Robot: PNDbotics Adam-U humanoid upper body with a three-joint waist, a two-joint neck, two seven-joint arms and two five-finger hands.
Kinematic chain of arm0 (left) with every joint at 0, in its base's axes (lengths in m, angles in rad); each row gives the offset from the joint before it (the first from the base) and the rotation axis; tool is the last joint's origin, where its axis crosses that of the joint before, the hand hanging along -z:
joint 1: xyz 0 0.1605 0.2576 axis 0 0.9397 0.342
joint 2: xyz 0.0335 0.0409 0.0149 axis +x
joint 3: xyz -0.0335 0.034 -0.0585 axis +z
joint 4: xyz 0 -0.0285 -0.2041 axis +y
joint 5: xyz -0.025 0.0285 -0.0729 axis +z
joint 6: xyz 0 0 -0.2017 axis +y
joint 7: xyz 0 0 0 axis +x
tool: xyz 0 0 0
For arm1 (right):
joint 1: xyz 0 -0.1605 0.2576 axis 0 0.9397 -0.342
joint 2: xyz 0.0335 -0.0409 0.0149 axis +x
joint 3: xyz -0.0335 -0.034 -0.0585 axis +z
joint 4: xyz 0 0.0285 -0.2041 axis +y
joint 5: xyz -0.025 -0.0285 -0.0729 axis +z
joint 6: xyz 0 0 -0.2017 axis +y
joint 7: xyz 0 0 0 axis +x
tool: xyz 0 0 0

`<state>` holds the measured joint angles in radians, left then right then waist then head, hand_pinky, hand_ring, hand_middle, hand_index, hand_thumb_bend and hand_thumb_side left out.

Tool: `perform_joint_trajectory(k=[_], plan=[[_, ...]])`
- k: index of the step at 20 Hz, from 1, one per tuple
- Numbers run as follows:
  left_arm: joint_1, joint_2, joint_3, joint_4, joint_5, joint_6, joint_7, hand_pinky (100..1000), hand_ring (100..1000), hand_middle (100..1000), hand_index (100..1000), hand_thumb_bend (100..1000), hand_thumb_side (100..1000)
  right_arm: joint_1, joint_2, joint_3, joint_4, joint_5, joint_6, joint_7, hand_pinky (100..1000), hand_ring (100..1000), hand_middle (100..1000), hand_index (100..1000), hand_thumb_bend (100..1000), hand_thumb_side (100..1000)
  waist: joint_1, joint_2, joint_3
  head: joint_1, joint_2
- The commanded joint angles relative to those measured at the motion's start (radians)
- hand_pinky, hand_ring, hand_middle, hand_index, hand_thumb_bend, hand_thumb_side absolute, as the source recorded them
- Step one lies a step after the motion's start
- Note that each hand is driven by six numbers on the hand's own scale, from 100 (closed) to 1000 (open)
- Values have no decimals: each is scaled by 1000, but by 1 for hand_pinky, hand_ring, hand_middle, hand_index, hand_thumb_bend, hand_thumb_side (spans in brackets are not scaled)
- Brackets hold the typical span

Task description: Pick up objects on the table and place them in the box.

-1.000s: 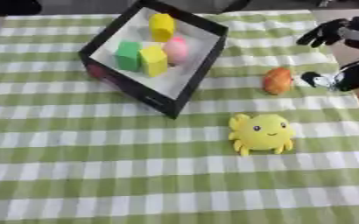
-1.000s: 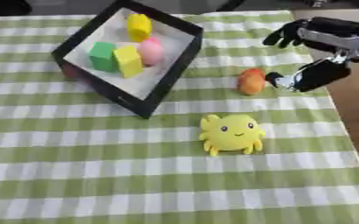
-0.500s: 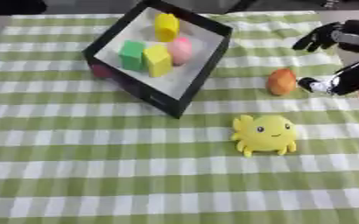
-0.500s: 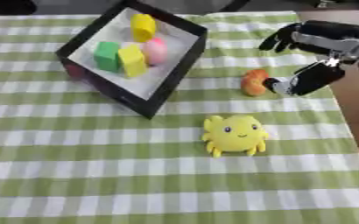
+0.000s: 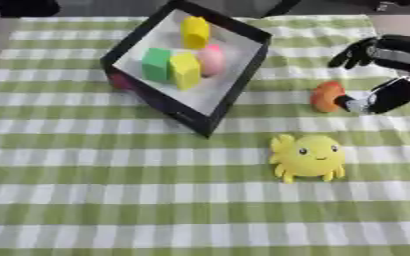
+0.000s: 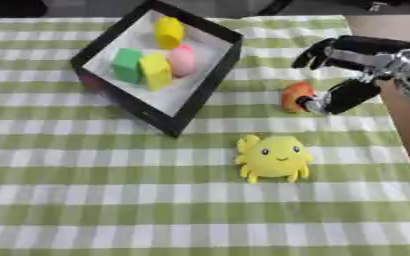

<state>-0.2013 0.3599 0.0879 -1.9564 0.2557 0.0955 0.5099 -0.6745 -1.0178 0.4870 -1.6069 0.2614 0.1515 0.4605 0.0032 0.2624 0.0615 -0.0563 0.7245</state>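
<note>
A small orange object (image 6: 296, 95) is lying on the green-and-white checked tablecloth (image 5: 86, 165) at the right side of the table, to the right of the black box (image 5: 215, 105) and farther away than the yellow plush toy (image 6: 274, 157). It is being approached from the right by the robot's right hand (image 6: 348, 65), whose thumb is touching or nearly touching the object's right side while the fingers are being held spread and arched above it; nothing is being grasped, and the hand is standing wide. The yellow plush toy, with a smiling face and short legs, is sitting on the right part of the cloth, nearer than the orange object and apart from it. The black box, with a white floor, is being shown tilted at far left of the toy; inside it a green block (image 5: 156, 64), a yellow block (image 5: 185, 71), a pink object (image 5: 212, 59) and a further yellow object (image 5: 194, 31) are lying close together. The left hand is not being shown.
</note>
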Motion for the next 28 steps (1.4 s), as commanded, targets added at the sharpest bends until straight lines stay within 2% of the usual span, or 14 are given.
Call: perform_joint_trajectory(k=[1, 8, 19, 23, 28], plan=[[-6, 12, 3, -17, 4, -1, 3, 844, 802, 786, 836, 412, 615, -24, -4, -2, 32, 18, -11, 5, 859, 837, 817, 854, 285, 327, -7, 3, 1, 2, -15], [-8, 8, 3, -19, 5, -1, 7, 848, 802, 786, 835, 404, 621, -40, 30, 14, 98, 44, -30, 14, 858, 825, 816, 851, 286, 318, -4, 13, 9, 2, -23], [-8, 0, 5, -22, 9, -4, 11, 851, 801, 780, 834, 395, 628, -35, 45, 4, 174, 89, -53, 9, 858, 828, 817, 852, 300, 295, 2, 27, 10, 6, -29], [-7, -3, 4, -21, 9, -5, 12, 852, 801, 780, 834, 392, 632, -37, 48, 0, 186, 97, -52, 4, 857, 827, 816, 852, 278, 272, 2, 30, 10, 5, -33], [-8, -8, 4, -20, 10, -5, 11, 853, 801, 780, 834, 391, 634, -42, 59, 0, 202, 111, -47, -11, 849, 815, 802, 842, 236, 196, 3, 34, 13, -3, -40]])
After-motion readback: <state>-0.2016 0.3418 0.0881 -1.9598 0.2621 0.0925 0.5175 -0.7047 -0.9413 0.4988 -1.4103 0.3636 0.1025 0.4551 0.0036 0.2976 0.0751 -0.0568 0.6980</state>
